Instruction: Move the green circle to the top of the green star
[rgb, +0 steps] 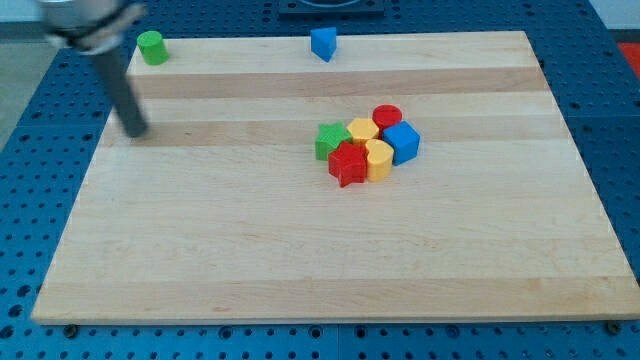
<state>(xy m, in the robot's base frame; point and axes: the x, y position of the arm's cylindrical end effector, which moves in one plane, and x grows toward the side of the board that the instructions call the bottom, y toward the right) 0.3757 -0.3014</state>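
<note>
The green circle (152, 47) is a small green cylinder at the top left corner of the wooden board (300, 250). The green star (331, 140) sits near the board's middle, at the left end of a tight cluster of blocks. My tip (134, 132) is moving fast just over the board near its left edge, below the green circle and far left of the green star. It touches no block.
The cluster holds a red star (348, 164), a yellow block (363, 130), a yellow cylinder (379, 158), a red cylinder (387, 116) and a blue cube (402, 141). A blue block (323, 43) stands at the board's top edge.
</note>
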